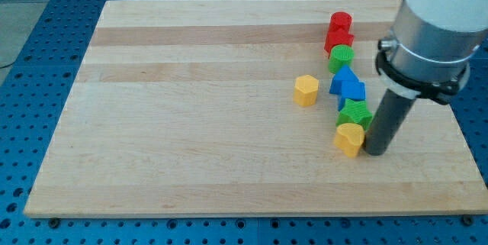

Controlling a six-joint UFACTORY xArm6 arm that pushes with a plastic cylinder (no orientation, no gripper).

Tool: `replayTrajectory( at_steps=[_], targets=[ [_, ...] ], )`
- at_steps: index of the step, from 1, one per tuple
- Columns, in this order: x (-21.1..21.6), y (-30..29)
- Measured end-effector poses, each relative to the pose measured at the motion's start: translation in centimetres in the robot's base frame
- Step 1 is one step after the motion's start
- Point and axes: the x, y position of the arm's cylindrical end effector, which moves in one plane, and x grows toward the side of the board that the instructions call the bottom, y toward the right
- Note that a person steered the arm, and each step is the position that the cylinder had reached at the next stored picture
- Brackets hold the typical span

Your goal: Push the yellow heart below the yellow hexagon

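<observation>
The yellow heart (350, 138) lies on the wooden board (191, 123) at the view's lower right. My tip (375, 151) stands right against its right side, touching or nearly touching it. The yellow hexagon (306, 90) lies up and to the left of the heart, apart from the other blocks. The heart sits directly below a green block (354, 113) and touches it.
A column of blocks runs up from the heart: the green block, a blue block (348, 85), a green cylinder (341, 57) and red blocks (339, 31) at the top. The arm's grey body (431, 31) hangs over the board's right edge.
</observation>
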Motion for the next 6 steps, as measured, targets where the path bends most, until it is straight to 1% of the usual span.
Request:
replayTrajectory(
  at_steps=[1, 3, 4, 6],
  targets=[
    [0.0, -2.3],
    [0.6, -3.0],
    [0.8, -5.3],
    [-1.8, -8.1]
  ],
)
